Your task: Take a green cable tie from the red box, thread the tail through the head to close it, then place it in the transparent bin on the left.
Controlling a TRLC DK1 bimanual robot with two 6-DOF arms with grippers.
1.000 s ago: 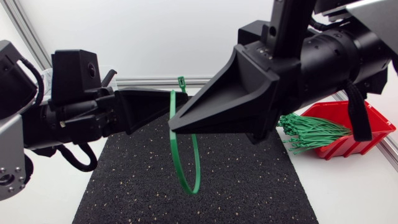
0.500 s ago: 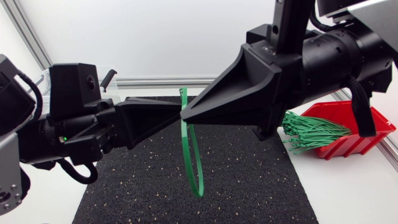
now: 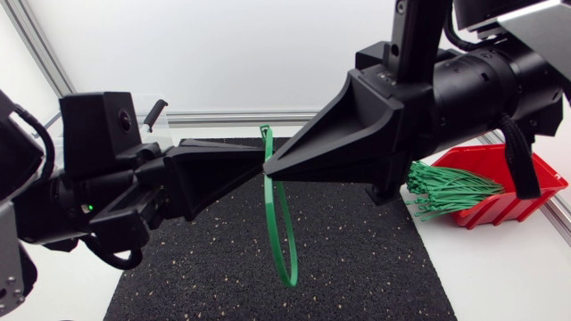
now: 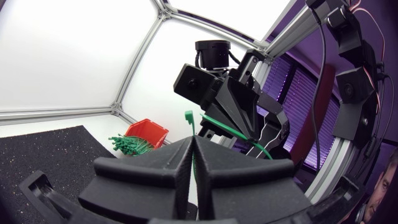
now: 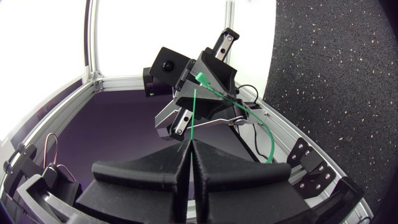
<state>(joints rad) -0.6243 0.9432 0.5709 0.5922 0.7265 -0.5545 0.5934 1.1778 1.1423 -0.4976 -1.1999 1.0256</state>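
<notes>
Green nylon, a single cable tie [image 3: 278, 223], hangs in the air above the black mat [image 3: 357, 259], well clear of the tabletop [image 3: 500, 276]. Its loop droops below the two tools and its head [image 3: 264, 134] stands just above them. The left tool [image 4: 191, 144] is pressed together on the strap, which runs straight down into the seam between its fingers. The right tool [image 5: 191, 144] is likewise pinching a thin run of the tie, and the two tips meet almost nose to nose. Whether the tail has entered the head I cannot tell. The red box [image 3: 522, 183] sits off to the right with the remaining bundle of ties [image 3: 446, 189] spilling over its rim.

The likely trouble, as I judge it, is the closeness of the tips. Any small sideways drift could knock the wedges together or twist the strap, turning the head away from the tail. The grips are narrow, so a pull along the smooth strap may let it slide out and fall to the mat. Too hard a pull could kink the loop.
</notes>
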